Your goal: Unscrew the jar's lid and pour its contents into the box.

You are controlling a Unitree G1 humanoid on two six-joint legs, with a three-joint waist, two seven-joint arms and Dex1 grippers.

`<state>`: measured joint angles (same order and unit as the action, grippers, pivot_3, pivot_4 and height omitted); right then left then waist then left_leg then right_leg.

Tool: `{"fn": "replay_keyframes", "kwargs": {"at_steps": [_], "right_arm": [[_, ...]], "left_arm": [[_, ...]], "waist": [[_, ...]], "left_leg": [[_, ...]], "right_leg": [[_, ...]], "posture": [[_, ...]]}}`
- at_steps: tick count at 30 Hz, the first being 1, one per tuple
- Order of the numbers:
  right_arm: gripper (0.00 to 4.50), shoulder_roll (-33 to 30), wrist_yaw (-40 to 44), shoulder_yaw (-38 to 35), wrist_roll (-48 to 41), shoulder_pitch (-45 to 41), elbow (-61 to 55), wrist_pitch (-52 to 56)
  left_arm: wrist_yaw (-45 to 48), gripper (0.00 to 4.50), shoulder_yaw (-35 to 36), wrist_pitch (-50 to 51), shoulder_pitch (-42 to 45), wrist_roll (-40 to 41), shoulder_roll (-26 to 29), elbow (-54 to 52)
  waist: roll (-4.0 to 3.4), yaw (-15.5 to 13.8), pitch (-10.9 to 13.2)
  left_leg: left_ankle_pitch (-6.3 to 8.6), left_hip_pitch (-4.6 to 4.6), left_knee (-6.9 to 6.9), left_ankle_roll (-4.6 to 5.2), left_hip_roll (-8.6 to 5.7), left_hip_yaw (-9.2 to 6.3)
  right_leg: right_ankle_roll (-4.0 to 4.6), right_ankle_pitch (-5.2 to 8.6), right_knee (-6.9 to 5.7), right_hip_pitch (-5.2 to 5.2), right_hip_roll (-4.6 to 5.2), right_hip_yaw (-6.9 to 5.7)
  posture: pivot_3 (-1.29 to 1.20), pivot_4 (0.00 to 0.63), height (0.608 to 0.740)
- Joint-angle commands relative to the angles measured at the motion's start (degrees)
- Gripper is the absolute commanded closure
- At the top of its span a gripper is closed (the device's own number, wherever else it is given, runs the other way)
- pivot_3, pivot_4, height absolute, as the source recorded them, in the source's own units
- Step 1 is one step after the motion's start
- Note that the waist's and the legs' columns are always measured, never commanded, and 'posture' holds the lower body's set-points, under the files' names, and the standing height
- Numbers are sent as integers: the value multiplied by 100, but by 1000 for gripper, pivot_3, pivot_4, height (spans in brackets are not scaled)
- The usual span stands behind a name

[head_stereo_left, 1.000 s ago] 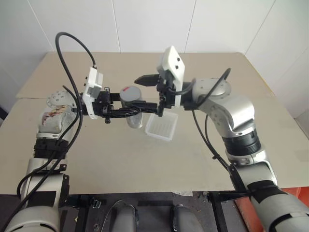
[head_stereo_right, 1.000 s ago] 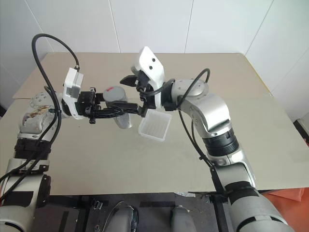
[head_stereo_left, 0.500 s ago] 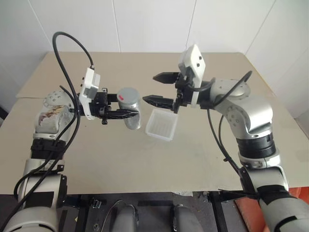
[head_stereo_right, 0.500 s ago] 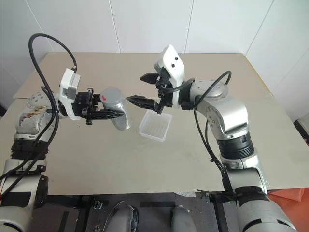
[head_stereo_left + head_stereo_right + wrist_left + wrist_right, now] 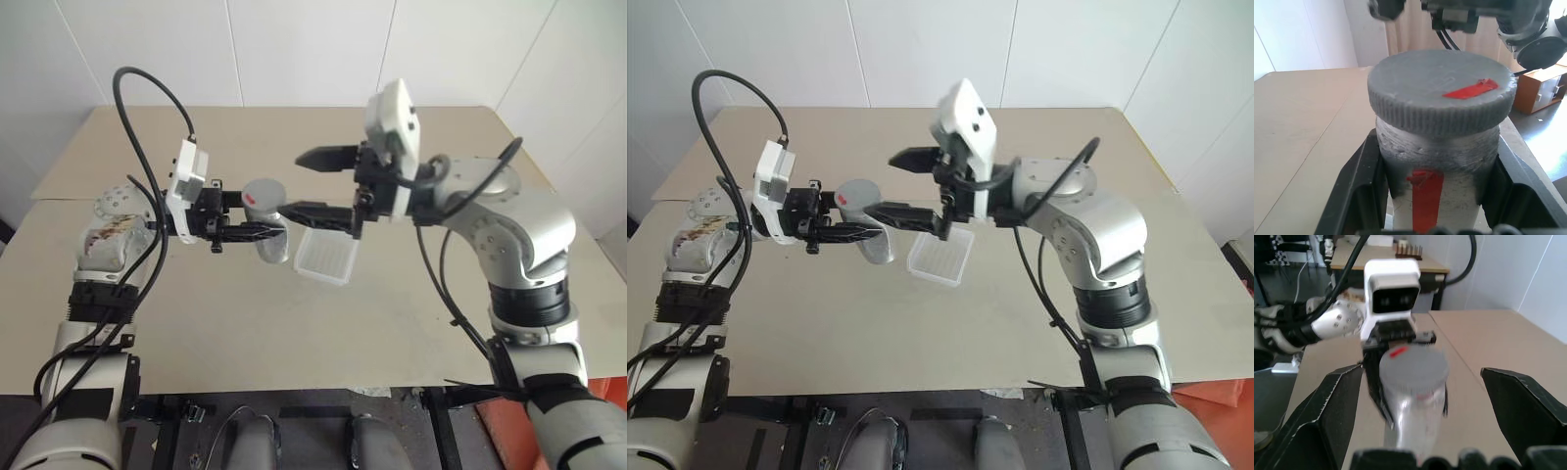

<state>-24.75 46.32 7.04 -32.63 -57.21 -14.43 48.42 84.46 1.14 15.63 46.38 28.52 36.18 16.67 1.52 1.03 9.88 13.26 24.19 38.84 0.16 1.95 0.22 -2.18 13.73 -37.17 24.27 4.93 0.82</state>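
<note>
My left end effector [image 5: 257,230] is clamped on the jar [image 5: 271,235], holding it up above the counter [image 5: 411,304] beside the box [image 5: 326,257] so its lid [image 5: 263,191] faces my right end effector [image 5: 315,183], whose jaws gape wide. Both forearms lie level, pointing inward at each other.
</note>
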Motion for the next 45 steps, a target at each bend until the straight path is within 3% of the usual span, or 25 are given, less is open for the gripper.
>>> {"fn": "replay_keyframes", "kwargs": {"at_steps": [1, 19, 22, 25, 26, 31, 34, 40, 45], "right_arm": [[22, 134, -258, 147, 117, -265, -51, 157], [22, 574, -320, 572, 569, -505, 347, 99], [600, 601, -303, 563, 572, -496, 349, 106], [1615, 630, -312, 548, 581, -504, 379, 118], [1750, 633, -307, 543, 580, -507, 387, 123], [1751, 626, -305, 460, 544, -540, 452, 181], [1751, 655, -356, 52, 216, -724, 628, 509], [1751, 188, -393, -824, -312, -863, 858, 1027], [1751, -610, -650, -1121, 139, 333, 354, 506]], "left_arm": [[2, 2252, 40, -137, 155, -31, -31, 20], [16, 2252, 84, -143, 81, -8, -31, -60], [10, 2252, 81, -132, 65, -5, -27, -93], [17, 2252, 77, -125, 65, -6, -16, -104], [19, 2252, 77, -121, 63, -7, -7, -110], [36, 2252, 74, -116, 43, -11, 26, -135], [86, 2252, 22, -172, -21, -72, 65, -146], [147, 2252, -49, -386, -201, -239, 121, -107], [-150, 2252, 125, -402, -115, -192, 22, -29]], "waist": [[0, -4, 0], [0, -5, 0], [0, -4, 0], [0, -4, 0], [0, -4, 0], [0, -4, 0], [0, -2, 0], [0, -24, 0], [2, -80, -1]], "left_leg": [[0, 0, 0, 0, 0, 0], [0, 3, 0, 0, -1, 0], [0, 3, 0, 0, -1, 0], [0, 3, 0, 0, -1, 0], [0, 3, 0, 0, -1, 0], [0, 3, 0, 0, -1, 0], [0, 3, 0, 0, -1, 0], [0, 4, -2, 0, 0, 1], [0, 6, 1, 0, -4, -1]], "right_leg": [[0, 0, -2, -1, 0, 0], [0, 0, -2, 0, 0, -1], [0, 0, -3, 0, 0, -1], [0, 0, -2, 0, 0, -1], [0, 0, -2, 0, 0, -1], [0, 0, -3, 0, 0, -1], [0, 0, -2, 0, 0, -1], [0, 0, -1, 0, 0, -1], [0, 0, 6, -10, 6, -7]], "posture": [[0, 150, 740], [0, 150, 740], [0, 150, 740], [0, 150, 740], [0, 150, 740], [0, 150, 740], [0, 150, 740], [0, 150, 740], [0, 150, 740]]}}
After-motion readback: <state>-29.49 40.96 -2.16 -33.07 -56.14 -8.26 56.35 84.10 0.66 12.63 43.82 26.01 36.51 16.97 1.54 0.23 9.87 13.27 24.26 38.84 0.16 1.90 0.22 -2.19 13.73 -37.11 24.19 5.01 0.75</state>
